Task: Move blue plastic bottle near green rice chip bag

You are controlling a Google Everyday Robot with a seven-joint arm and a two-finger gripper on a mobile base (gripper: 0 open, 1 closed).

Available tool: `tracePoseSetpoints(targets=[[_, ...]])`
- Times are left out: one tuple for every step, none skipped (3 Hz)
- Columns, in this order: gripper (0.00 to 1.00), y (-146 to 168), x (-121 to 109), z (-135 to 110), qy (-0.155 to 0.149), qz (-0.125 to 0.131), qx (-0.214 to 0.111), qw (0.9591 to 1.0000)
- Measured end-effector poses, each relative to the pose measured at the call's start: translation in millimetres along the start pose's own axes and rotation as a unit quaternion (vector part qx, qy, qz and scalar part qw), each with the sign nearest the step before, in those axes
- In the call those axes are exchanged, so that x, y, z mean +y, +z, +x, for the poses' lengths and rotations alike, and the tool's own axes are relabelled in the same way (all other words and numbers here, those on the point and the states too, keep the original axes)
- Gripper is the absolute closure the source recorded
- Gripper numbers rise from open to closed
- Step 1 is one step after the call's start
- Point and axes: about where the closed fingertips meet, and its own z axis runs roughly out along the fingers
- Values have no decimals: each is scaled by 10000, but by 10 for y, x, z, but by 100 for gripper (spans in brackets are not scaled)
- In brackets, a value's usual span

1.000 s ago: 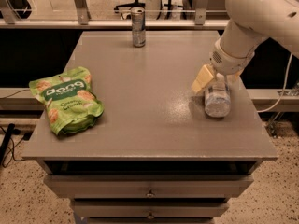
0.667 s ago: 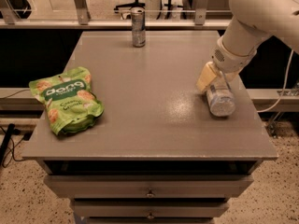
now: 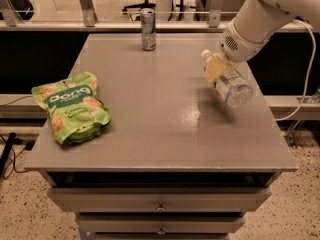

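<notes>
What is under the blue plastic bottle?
Only bare table shows: the pincer, at the table's right side, holds the blue plastic bottle tilted above it. The patch its body covers is hidden.

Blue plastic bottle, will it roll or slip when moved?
The blue plastic bottle looks small, so probably light. Held tilted by the tool above the table's right side, its round body could roll if dropped. Smooth plastic may slip.

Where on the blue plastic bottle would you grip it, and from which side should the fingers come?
Likely the upper body just below the white cap, coming from above-right. The blue plastic bottle is tilted over the right side of the table, cap up-left, and its round, narrow shoulder fits between two fingers. The gripper is shut on it there.
</notes>
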Motion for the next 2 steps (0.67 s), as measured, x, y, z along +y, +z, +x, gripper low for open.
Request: tracePoseSetpoints(targets=[[100, 29, -14, 25, 47, 27, 41, 10000], [100, 42, 310, -184, -265, 2, -3, 9996]])
